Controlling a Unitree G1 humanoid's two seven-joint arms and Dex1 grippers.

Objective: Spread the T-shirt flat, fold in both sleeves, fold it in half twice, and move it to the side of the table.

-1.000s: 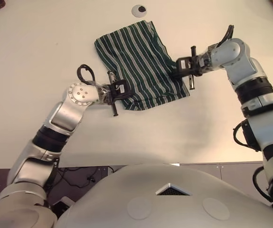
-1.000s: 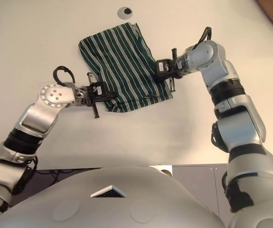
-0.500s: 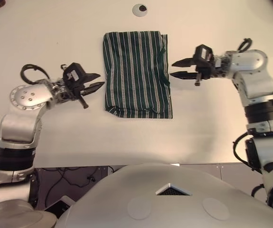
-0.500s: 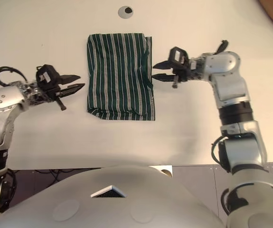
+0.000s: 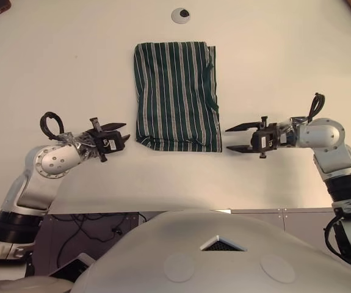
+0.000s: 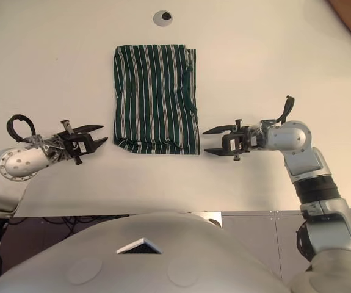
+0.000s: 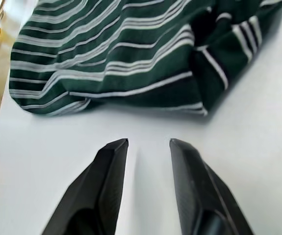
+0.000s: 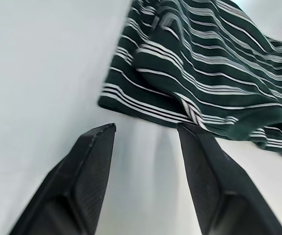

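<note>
Now the T-shirt (image 5: 176, 94) lies as a folded striped rectangle on the table (image 5: 285, 55), between the two grippers. The left gripper (image 5: 125, 132) sits just short of the shirt's near left corner, partly open and holding nothing. The right gripper (image 5: 227, 139) is just off the near right corner, also parted and empty. Both point inward and low at the nearest hem, probably lined up to pinch those corners for another half fold. On the right gripper's side the cloth edge is bunched in extra layers, so that pinch may catch unevenly.
</note>
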